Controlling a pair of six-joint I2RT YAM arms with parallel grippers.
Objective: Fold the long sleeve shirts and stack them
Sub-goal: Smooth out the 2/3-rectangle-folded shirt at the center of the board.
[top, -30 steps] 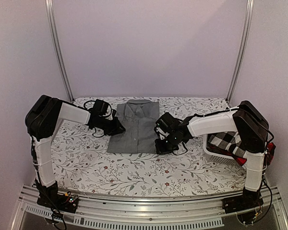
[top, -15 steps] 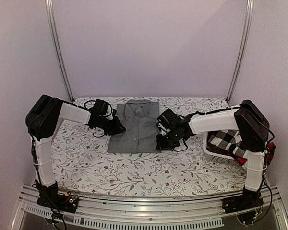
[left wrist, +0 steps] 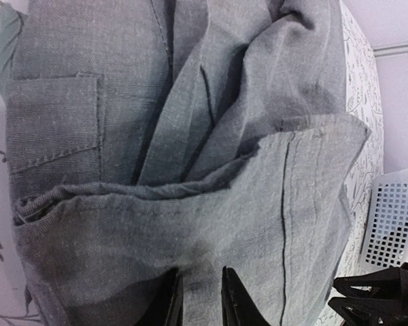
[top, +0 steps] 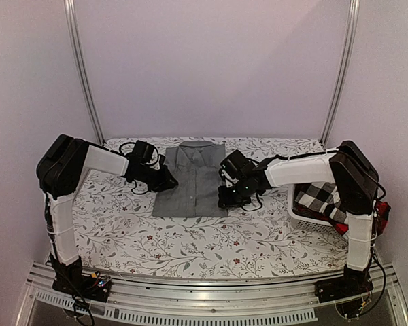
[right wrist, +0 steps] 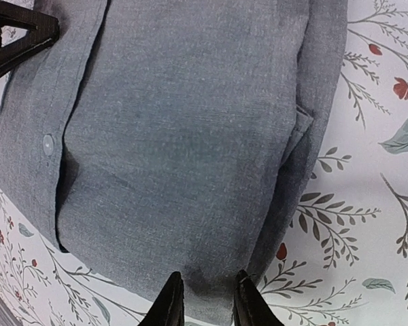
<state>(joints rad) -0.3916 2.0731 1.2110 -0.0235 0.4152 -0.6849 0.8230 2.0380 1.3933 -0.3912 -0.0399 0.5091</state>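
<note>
The grey collared button-front shirt point(top: 190, 180) lies folded into a rectangle at the middle back of the table, collar away from me. My left gripper point(top: 168, 182) sits on its left edge; in the left wrist view point(left wrist: 200, 299) the jaws stand narrowly apart with grey cloth point(left wrist: 190, 136) puckered between them. My right gripper point(top: 223, 197) sits on the lower right edge; in the right wrist view point(right wrist: 207, 299) its jaws stand partly open around the shirt's shadowed edge. A black-and-white checked shirt point(top: 323, 197) and a red-and-black one point(top: 379, 214) lie bunched in the basket.
A white perforated basket point(top: 306, 219) stands at the right side of the table, also in the left wrist view point(left wrist: 391, 224). The table has a floral cloth point(top: 190, 244). Metal posts point(top: 81, 75) stand at the back corners, with walls close on both sides.
My right gripper has moved a little back, onto the shirt's lower right edge. My left gripper and the shirt have stayed in place.
</note>
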